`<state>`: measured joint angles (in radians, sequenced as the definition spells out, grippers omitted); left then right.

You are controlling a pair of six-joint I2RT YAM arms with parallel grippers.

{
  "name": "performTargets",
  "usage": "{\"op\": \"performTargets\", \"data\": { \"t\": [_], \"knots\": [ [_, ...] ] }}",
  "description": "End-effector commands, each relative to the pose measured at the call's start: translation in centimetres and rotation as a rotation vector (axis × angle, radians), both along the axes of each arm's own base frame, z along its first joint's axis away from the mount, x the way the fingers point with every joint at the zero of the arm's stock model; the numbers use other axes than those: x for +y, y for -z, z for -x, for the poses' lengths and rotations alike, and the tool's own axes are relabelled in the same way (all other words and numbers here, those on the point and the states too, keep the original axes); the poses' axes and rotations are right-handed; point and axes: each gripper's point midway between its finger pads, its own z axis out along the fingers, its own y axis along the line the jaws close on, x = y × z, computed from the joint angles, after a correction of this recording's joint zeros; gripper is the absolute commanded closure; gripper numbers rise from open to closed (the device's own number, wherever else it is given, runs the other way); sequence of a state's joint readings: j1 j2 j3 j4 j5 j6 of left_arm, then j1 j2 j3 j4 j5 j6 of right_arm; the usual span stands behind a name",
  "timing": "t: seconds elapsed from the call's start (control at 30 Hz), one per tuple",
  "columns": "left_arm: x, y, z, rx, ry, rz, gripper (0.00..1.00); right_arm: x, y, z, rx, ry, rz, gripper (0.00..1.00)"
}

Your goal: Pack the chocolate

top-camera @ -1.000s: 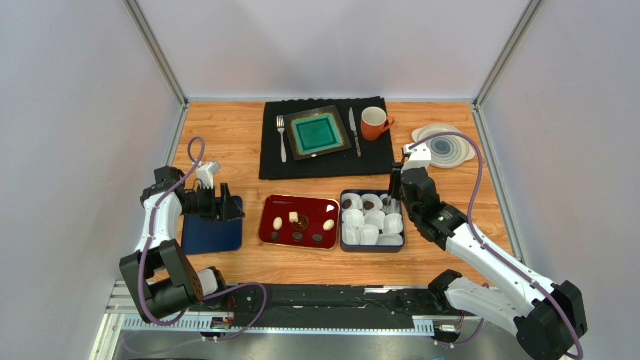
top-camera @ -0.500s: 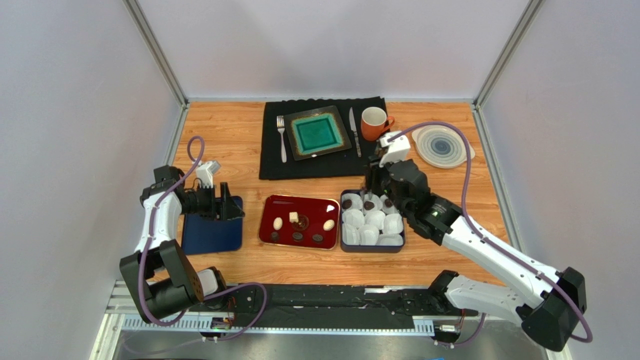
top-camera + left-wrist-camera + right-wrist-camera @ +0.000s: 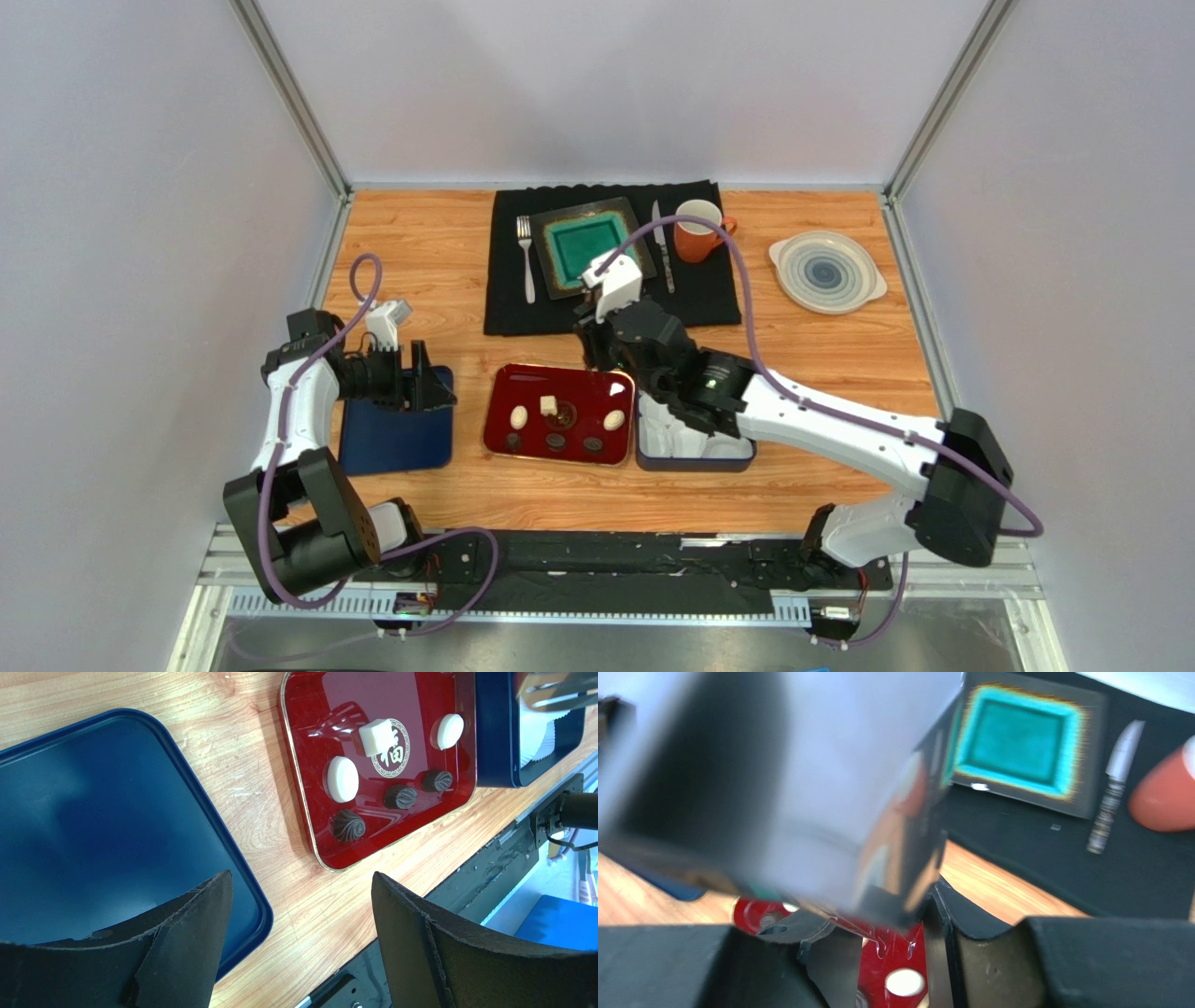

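Top external view takes in the whole table [image 3: 421,252]. The right gripper [image 3: 596,353] reaches across to the far rim of a red tray [image 3: 526,385]. Its arm covers much of the blue box [image 3: 648,448] of white paper cups [image 3: 687,437] just beside the tray. The chocolate [image 3: 521,417] lies in the red tray. The left gripper [image 3: 428,380] hangs over a dark blue lid [image 3: 379,441] to the tray's left.

The left wrist view sorts the pieces: a white cube, two white ovals and three dark ridged rounds along the near side. It also shows the left fingers [image 3: 189,938] spread wide with nothing between them. Only the right wrist view, badly blurred, shows a shiny metal tool [image 3: 829,903] grasped between the right fingers above the tray.

At the back, the wooden tabletop carries a black mat [image 3: 701,301] with a fork [image 3: 528,259], a teal square plate [image 3: 596,249], a knife [image 3: 664,266] and an orange mug [image 3: 690,241]. A round grey plate [image 3: 828,270] sits to the mat's right. Pale grey walls close in three sides.
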<state>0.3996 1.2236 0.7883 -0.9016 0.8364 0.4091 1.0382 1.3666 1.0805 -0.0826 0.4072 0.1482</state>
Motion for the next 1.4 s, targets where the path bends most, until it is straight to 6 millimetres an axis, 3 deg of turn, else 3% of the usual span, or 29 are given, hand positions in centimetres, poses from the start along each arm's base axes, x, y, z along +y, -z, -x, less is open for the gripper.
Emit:
{"op": "performTargets", "data": {
  "t": [0.0,0.27,0.43,0.63,1.37],
  "knots": [
    [0.1,-0.8,-0.4,-0.053,0.023,-0.015,0.19,4.4,-3.4,-0.3,-0.062,-0.062,-0.099,0.63],
    [0.1,-0.7,-0.2,-0.055,0.030,-0.020,0.19,8.6,-0.4,-0.1,-0.010,-0.107,-0.094,0.62],
    [0.1,-0.6,-0.2,-0.056,0.033,-0.021,0.19,9.6,0.4,-0.2,0.002,-0.104,-0.096,0.61],
    [0.1,-0.7,-0.2,-0.062,0.038,-0.023,0.19,10.1,1.6,-0.3,0.024,-0.096,-0.093,0.55],
    [0.2,-0.5,0.0,-0.062,0.042,-0.039,0.19,9.5,5.9,-1.0,0.071,-0.037,-0.036,0.54]
  ]
}}
